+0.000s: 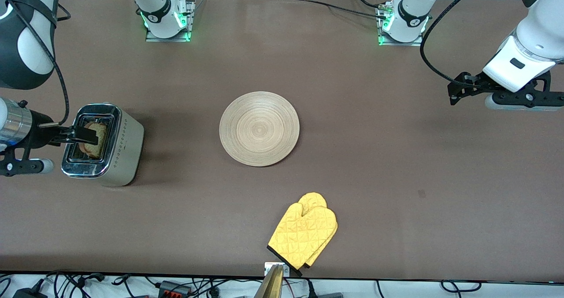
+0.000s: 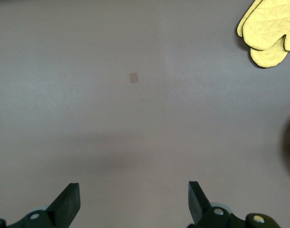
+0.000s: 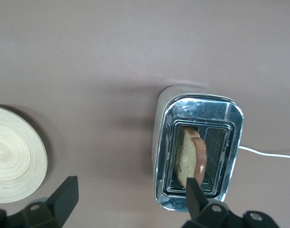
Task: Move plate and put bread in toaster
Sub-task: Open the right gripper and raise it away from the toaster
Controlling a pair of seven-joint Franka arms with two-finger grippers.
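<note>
The toaster (image 1: 119, 150) stands at the right arm's end of the table. The bread (image 1: 98, 140) stands in one of its slots, leaning, with its top edge showing. In the right wrist view the bread (image 3: 188, 154) sits inside the chrome top of the toaster (image 3: 166, 142). My right gripper (image 1: 83, 134) is open high above the toaster's top and holds nothing; it also shows in its own view (image 3: 130, 197). The plate (image 1: 259, 128) lies empty at the table's middle, and the right wrist view shows it too (image 3: 14, 154). My left gripper (image 1: 456, 91) waits, open and empty (image 2: 134, 199), over the left arm's end of the table.
A yellow oven mitt (image 1: 305, 234) lies near the table's front edge, nearer to the camera than the plate; it also shows in the left wrist view (image 2: 268, 33). The toaster's white cord (image 3: 268, 153) trails off from it. Bare brown tabletop (image 1: 396, 157) lies between plate and left gripper.
</note>
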